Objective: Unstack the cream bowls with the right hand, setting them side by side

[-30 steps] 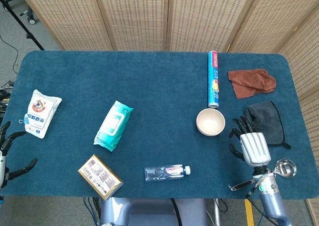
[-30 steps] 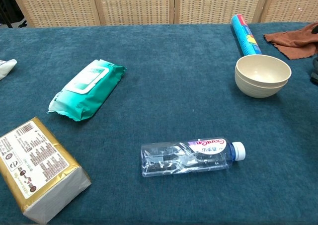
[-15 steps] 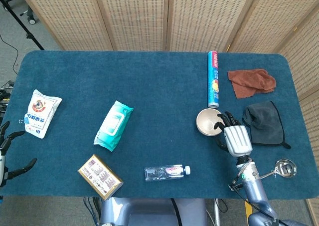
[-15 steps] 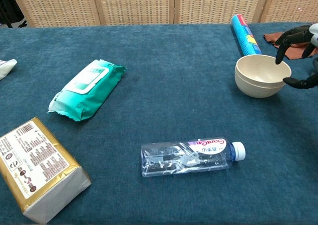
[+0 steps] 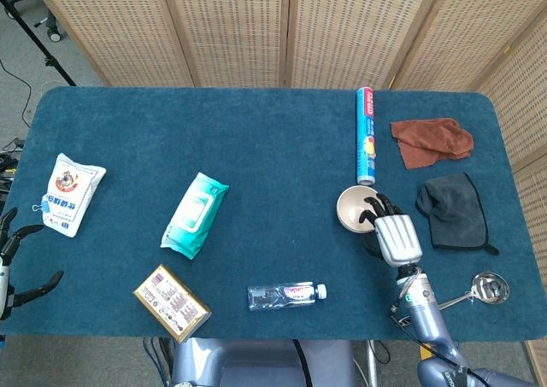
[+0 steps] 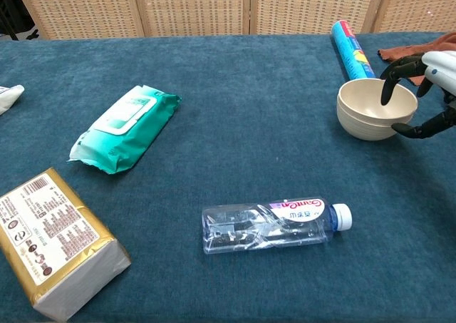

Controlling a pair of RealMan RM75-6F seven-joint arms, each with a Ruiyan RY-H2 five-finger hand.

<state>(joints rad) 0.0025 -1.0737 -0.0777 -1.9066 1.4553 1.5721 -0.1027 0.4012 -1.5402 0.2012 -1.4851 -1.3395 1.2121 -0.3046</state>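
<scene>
Two cream bowls (image 5: 353, 208) (image 6: 367, 111) sit nested as one stack on the blue table, right of centre. My right hand (image 5: 390, 234) (image 6: 422, 95) hovers over the stack's right rim. Its fingertips (image 6: 386, 95) dip into the top bowl while the thumb (image 6: 417, 128) reaches beside the outer wall. The fingers are apart and hold nothing. My left hand (image 5: 10, 267) hangs open off the table's left edge, seen only in the head view.
A blue roll (image 5: 367, 134) lies just behind the bowls. A rust cloth (image 5: 431, 140) and a dark cloth (image 5: 453, 209) lie to the right, with a metal ladle (image 5: 487, 286) near the front right. A water bottle (image 5: 286, 295), wipes pack (image 5: 194, 214), gold box (image 5: 171, 301) and white pouch (image 5: 71, 192) lie further left.
My right hand has moved left from beside the dark cloth to over the bowls' right rim, its fingers now reaching into the top bowl. The bowls have not moved.
</scene>
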